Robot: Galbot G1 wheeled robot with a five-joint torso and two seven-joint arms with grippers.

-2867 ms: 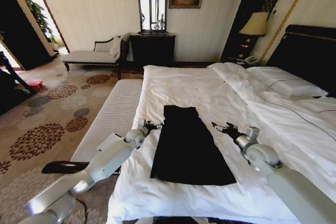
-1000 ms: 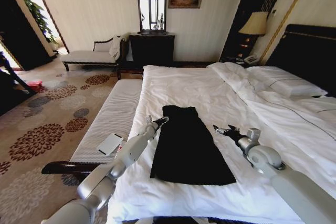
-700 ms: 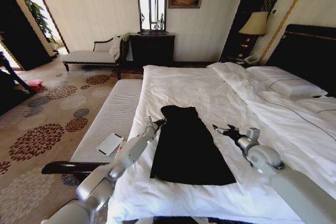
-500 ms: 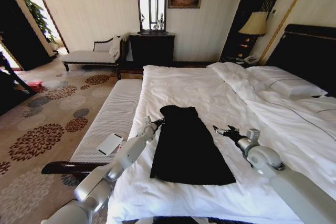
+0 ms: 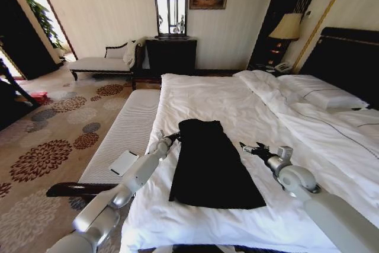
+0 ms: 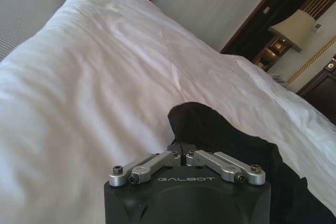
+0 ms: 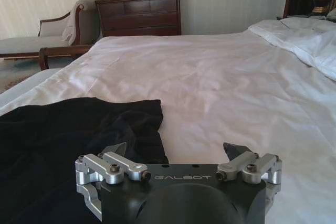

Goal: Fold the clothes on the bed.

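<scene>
Since a moment ago, the black T-shirt's (image 5: 208,161) left edge has been pulled slightly outward on the bed (image 5: 201,96). Beside it lies a ribbed bench (image 5: 125,134). That edge is pinched by the clenched left gripper (image 5: 175,137). The right gripper (image 5: 246,147) is spread wide, holding nothing.

The black soft fabric T-shirt (image 5: 210,164) lies on the large white-sheeted bed (image 5: 237,96), between the two grippers. The left gripper (image 5: 173,138) touches its left edge near the far end. The right gripper (image 5: 247,147) is just beside its right edge, apart from it.
</scene>
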